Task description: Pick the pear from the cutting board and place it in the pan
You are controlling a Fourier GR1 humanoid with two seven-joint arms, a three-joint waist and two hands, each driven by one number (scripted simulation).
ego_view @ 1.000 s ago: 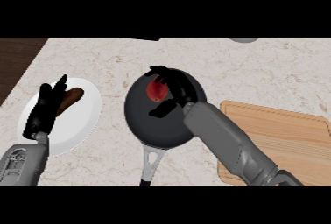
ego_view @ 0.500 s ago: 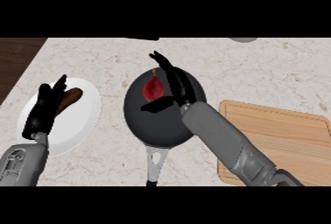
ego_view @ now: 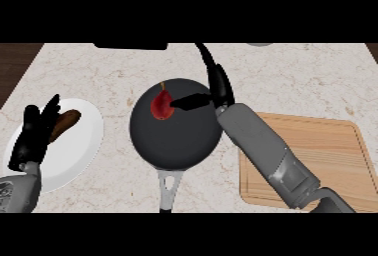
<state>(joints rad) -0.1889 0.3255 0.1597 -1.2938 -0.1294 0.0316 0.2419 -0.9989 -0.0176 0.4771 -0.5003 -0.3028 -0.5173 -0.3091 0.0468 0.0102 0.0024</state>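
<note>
A red pear (ego_view: 162, 106) lies inside the dark pan (ego_view: 176, 140), near its far rim, stem pointing away. My right hand (ego_view: 214, 87) hovers over the pan's right far edge with fingers straight and open; its thumb reaches toward the pear without holding it. The wooden cutting board (ego_view: 317, 160) sits to the right of the pan, partly covered by my right forearm. My left hand (ego_view: 35, 132) rests open, fingers up, over the white plate at the left.
A white plate (ego_view: 77, 150) at the left holds a brown sausage-like item (ego_view: 65, 123). The pan's handle (ego_view: 169, 192) points toward me. A dark object (ego_view: 131, 45) lies at the counter's far edge.
My right hand has opened and lifted off the pear, its fingers swinging up and to the right. The pear now lies free in the pan. The left hand has stayed still.
</note>
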